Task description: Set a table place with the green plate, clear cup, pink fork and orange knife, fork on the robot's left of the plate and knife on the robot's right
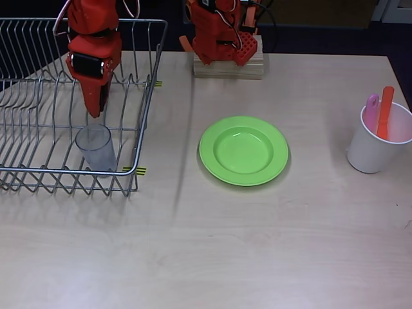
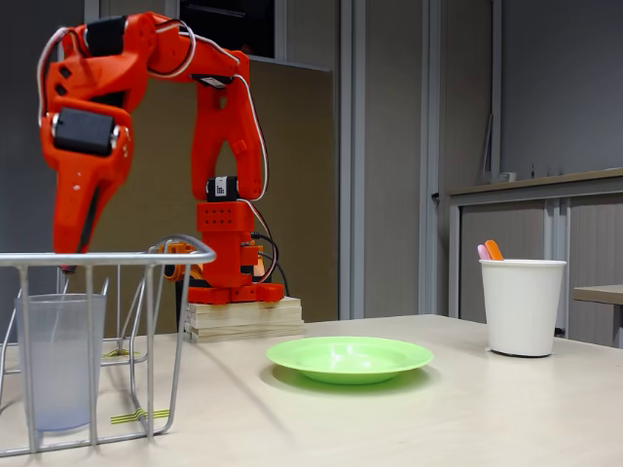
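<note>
Inside the wire rack (image 1: 38,96) on the worktop's left in the overhead view, my fingers (image 1: 95,111) point down just above the upright clear cup (image 1: 96,149); they are shut. The green plate (image 1: 243,150) waits centre.

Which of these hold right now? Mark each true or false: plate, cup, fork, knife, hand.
1. The plate lies bare on the table. True.
2. The clear cup stands beside the plate. False: it stands inside the wire rack.
3. The fork and knife stand in the white cup. True.
4. The hand holds the clear cup. False: it points down above the cup, in the rack.
5. The white cup stands in the rack. False: it stands on the table, across the plate from the rack.
</note>
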Action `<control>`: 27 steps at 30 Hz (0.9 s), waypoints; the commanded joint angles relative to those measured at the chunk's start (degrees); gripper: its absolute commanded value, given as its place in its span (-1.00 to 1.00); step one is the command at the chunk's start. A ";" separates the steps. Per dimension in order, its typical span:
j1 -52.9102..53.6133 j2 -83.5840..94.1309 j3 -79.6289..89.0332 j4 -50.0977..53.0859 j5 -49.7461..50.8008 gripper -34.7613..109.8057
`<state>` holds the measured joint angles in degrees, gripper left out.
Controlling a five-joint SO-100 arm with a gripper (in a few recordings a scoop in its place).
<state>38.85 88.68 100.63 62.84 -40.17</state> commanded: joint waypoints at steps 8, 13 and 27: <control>0.26 0.26 -3.43 4.04 1.58 0.31; -1.23 -2.81 -3.96 3.78 3.60 0.33; -1.76 -12.83 -8.61 2.02 4.48 0.24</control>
<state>37.62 75.85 94.04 65.21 -35.86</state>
